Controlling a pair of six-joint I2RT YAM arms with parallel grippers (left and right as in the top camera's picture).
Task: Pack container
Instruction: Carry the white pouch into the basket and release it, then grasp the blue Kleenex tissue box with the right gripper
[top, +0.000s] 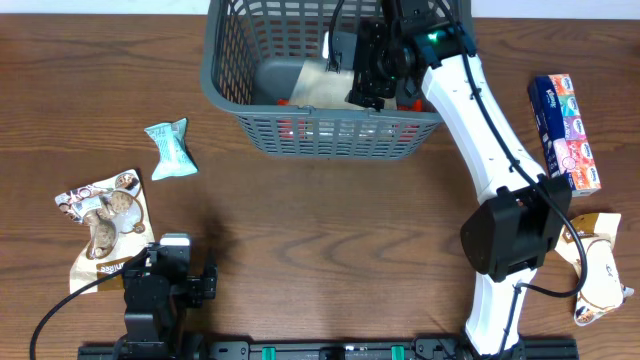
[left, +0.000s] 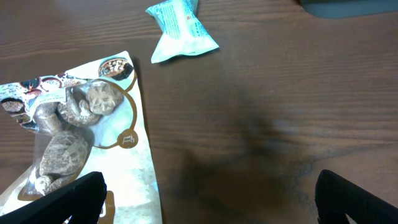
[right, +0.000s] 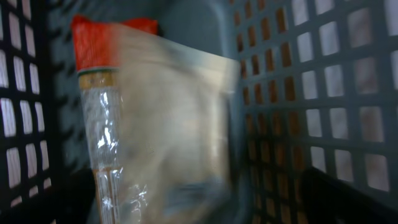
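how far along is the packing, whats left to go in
Done: a pale pouch and a red-topped clear pack are inside the container. In hand: the right gripper is in there at that pouch; its jaws are open. To go: the teal pack, mushroom pouch, tissue pack and right-side pouch lie on the table. The left gripper is open, empty.

Even bright light, soft shadow on table (left: 249, 146), right wrist view dim, blurred
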